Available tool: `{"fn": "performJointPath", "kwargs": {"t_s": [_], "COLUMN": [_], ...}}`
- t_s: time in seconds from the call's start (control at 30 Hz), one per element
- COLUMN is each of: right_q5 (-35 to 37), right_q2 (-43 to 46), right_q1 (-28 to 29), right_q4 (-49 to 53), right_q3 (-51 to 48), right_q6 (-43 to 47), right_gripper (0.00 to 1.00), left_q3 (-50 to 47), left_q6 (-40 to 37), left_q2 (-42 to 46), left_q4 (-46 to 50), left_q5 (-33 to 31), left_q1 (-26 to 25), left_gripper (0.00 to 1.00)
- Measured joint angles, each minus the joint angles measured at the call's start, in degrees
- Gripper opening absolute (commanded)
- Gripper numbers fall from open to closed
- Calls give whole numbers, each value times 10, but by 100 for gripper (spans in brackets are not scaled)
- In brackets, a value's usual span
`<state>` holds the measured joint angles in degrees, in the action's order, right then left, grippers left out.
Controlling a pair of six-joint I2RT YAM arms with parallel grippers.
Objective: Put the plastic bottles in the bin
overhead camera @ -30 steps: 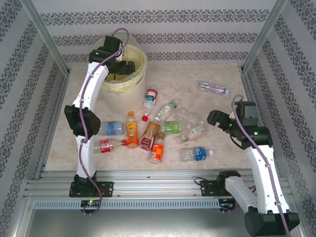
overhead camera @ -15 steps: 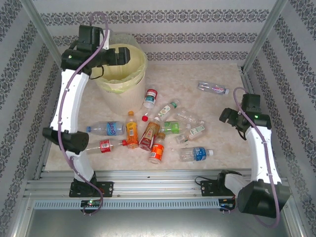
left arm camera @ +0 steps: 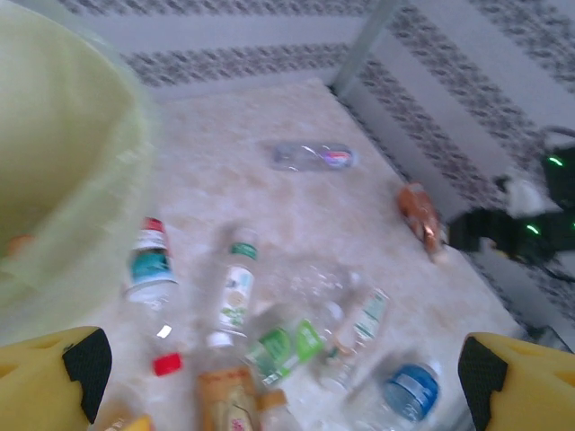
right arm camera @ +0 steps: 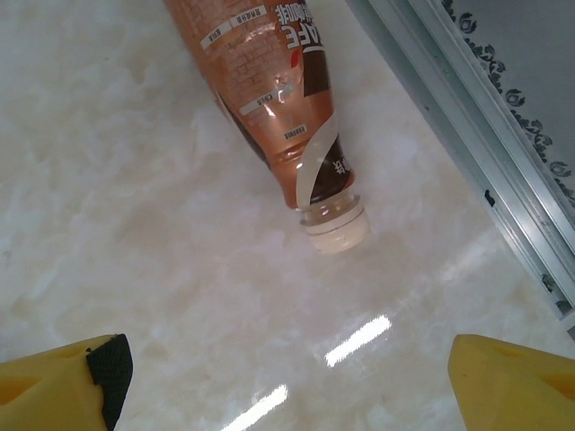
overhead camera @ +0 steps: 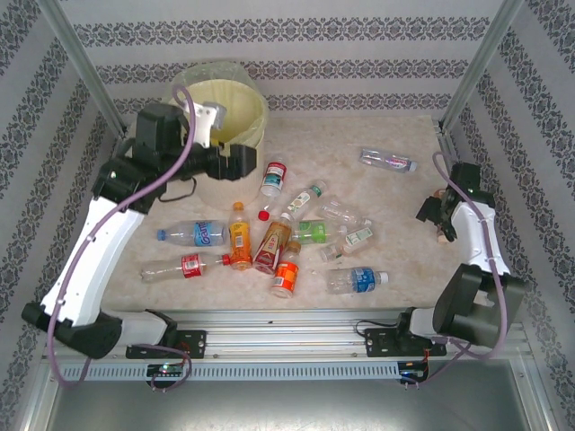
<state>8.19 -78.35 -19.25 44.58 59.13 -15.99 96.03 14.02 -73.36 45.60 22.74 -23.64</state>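
1. Top external view: the left gripper (overhead camera: 244,162) has come out of the bin (overhead camera: 254,106) and now hangs high in front of its near right side, pointing right. Its fingers stand wide apart with nothing between them.
2. The left arm has folded down to the left, and its forearm now hides the bin's near left wall (a second ago it stood upright over the rim).
3. The right gripper (overhead camera: 437,214) has swung from the middle right of the table out to the right edge, beside the frame rail (overhead camera: 452,153).
4. Right wrist view: the right gripper (right arm camera: 283,359) has its fingers spread wide and empty, above a brown-label bottle (right arm camera: 269,81) lying on its side, cap toward the camera, near the rail.
5. The plastic bottles (overhead camera: 287,238) lie where they lay before, on the marble-look table (overhead camera: 377,197), most of them in a loose heap at the centre, some touching or crossing.
6. A red-capped bottle (overhead camera: 273,177) lies just right of the left gripper, between it and the heap.
7. A clear bottle (overhead camera: 388,161) lies alone at the far right, well apart from the rest.
8. Left wrist view: the bin's bag-lined wall stands at the left, and the brown-label bottle lies at the right near the right arm.
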Motion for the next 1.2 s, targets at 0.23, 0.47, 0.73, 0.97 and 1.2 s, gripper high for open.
{"fn": "performJointPath", "kwargs": {"t_s": [0.23, 0.47, 0.73, 0.97, 1.2], "right_q5": [4, 6, 9, 6, -13], "right_q2": [-61, -122, -171, -200, -234], "right_q1": [-14, -39, -40, -40, -38], "right_q4": [-29, -57, -82, -92, -101], "right_q3": [9, 10, 10, 10, 20], "right_q6": [1, -7, -19, -21, -21], "right_gripper": [92, 90, 85, 83, 80], "left_q3": [-136, -197, -203, -212, -235], "left_q6": [37, 75, 92, 98, 107], "left_q2": [78, 88, 57, 45, 45], "left_q4": [-58, -104, -144, -159, -171], "left_q5": [-5, -14, -31, -40, -47], "left_q1": [-67, -114, -164, -182, -190], "left_gripper": [100, 100, 100, 100, 100]}}
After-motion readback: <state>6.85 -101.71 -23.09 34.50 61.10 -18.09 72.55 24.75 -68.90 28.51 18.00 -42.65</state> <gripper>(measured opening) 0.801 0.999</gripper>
